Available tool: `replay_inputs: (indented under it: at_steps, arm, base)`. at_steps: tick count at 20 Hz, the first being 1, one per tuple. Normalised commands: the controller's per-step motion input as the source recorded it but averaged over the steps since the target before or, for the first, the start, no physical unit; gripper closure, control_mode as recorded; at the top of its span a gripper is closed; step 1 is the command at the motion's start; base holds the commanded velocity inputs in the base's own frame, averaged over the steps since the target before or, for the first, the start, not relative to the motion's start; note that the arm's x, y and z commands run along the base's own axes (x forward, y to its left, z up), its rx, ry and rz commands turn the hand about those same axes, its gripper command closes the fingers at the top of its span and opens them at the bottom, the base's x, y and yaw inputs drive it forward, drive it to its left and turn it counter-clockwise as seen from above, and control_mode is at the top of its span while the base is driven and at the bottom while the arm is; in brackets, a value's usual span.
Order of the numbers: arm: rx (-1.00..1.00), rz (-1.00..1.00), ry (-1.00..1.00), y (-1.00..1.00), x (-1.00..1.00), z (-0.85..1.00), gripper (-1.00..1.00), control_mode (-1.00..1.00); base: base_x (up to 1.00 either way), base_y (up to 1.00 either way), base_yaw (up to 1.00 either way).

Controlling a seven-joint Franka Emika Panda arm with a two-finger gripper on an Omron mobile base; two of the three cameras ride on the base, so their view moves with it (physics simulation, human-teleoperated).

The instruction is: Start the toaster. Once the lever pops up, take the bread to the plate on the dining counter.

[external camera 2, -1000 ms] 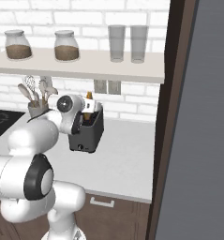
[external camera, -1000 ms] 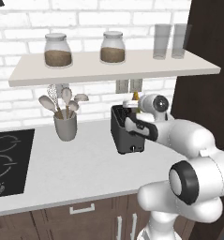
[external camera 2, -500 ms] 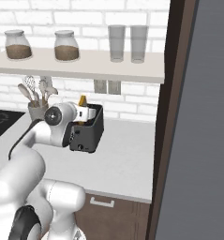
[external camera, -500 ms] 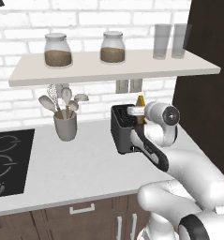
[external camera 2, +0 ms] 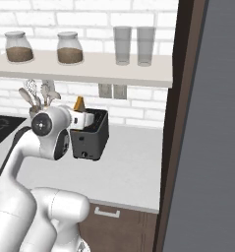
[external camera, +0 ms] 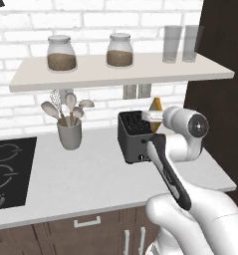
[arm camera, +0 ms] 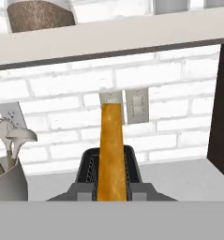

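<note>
The bread [arm camera: 113, 150] is being gripped edge-on by the gripper [arm camera: 113, 194] above the toaster [external camera: 135, 137] on the worktop [external camera: 90, 174]; from the base views, only its corner is apparently showing.

I'm working in a home kitchen: white brick wall, a shelf [external camera: 120, 74] with jars [external camera: 60, 53] and glasses [external camera: 173, 44], a utensil cup [external camera: 69, 133] at ten o'clock from the toaster [external camera: 135, 137], a hob [external camera: 8, 172] at nine o'clock, brown cabinets below.
</note>
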Motion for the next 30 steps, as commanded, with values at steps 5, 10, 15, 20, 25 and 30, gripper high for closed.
replay_inputs:
  at_steps: [5, 10, 15, 20, 25, 30]
  arm:
    - [0.08, 0.0, 0.13, 0.0, -1.0, 0.59, 1.0, -1.0]
    - [0.05, 0.0, 0.2, 0.0, -1.0, 0.27, 1.0, -1.0]
    - [0.0, 0.0, 0.16, 0.0, -0.96, 0.01, 1.0, -1.0]
    - [-0.04, -0.01, 0.05, -0.04, -0.3, -0.06, 1.0, -1.0]
    - [0.0, 0.0, 0.0, -0.01, 0.0, -0.03, 1.0, -1.0]
    - [0.0, 0.0, 0.0, 0.0, 0.0, 0.0, 1.0, -1.0]
  base:
    - [0.0, 0.0, 0.0]
    - [0.0, 0.0, 0.0]
    - [0.0, 0.0, 0.0]
    - [0.0, 0.0, 0.0]
    - [0.0, 0.0, 0.0]
    - [0.0, 0.0, 0.0]
